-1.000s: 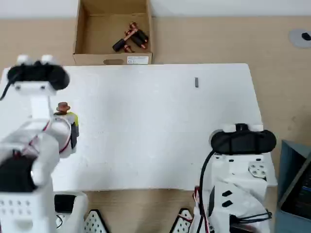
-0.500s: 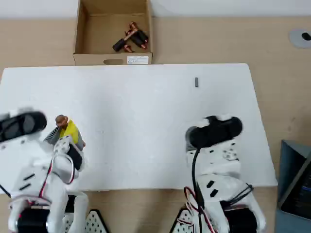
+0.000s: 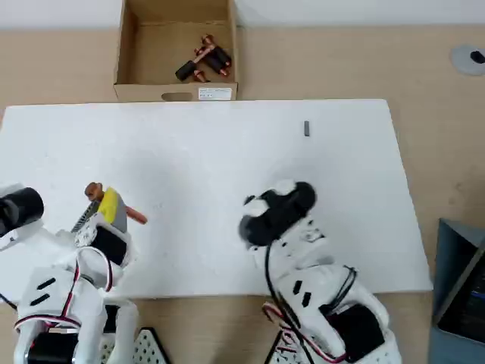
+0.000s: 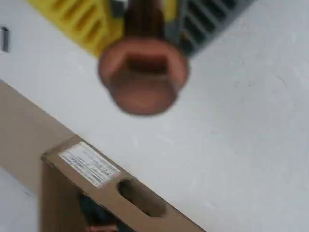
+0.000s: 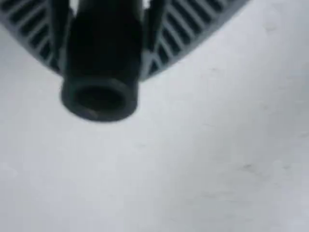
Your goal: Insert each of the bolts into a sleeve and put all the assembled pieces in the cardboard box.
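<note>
Over worktop, left claw is clamping bolt, right claw clamping sleeve, unjoined; assembled pieces are lying in cardboard box.

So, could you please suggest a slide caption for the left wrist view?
The left end effector grips a copper bolt by its shaft, with the cardboard box beyond.

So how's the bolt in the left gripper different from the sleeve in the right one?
The bolt is copper-coloured, while the sleeve is black. The bolt's near end is a broad head with a recess, whereas the sleeve's is a plain round tube end with an open hole. Both are clamped between fingers, the bolt by the left gripper and the sleeve by the right gripper, and they are not yet joined.
</note>
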